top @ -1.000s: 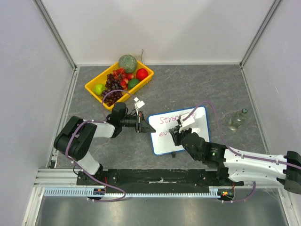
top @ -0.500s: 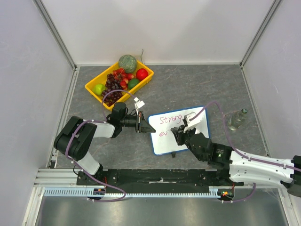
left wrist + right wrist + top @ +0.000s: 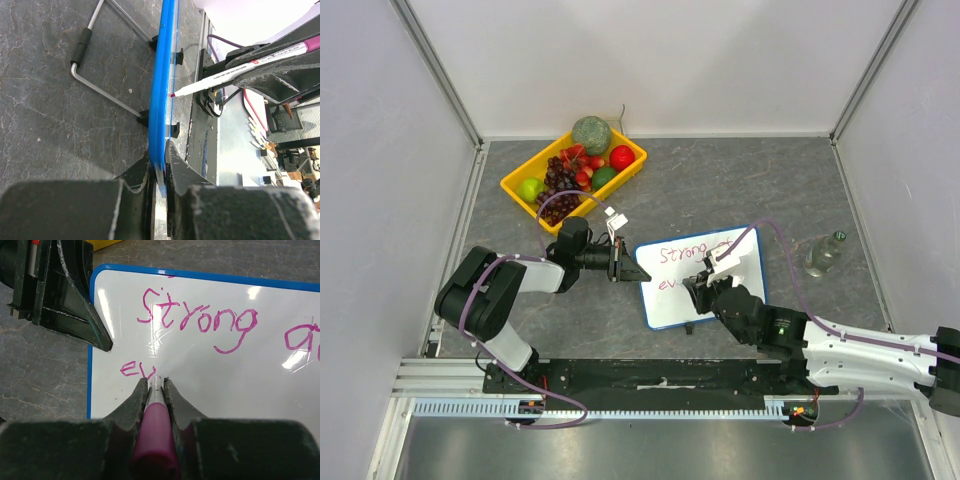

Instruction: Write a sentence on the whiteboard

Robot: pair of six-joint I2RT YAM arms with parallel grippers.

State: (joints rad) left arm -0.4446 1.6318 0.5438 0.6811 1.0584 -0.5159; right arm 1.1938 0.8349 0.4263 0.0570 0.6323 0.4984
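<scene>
Room for the sentence (image 3: 200,322) lies rightward along the long side of the whiteboard (image 3: 225,385), since the marker (image 3: 155,410), clamped in my right gripper (image 3: 156,385), touches just after "ev", while my left gripper (image 3: 159,157) pinches the board's left rim.

Left fingers (image 3: 132,177) and right fingers (image 3: 137,399), each pair pinched narrow, low, angled inward.
</scene>
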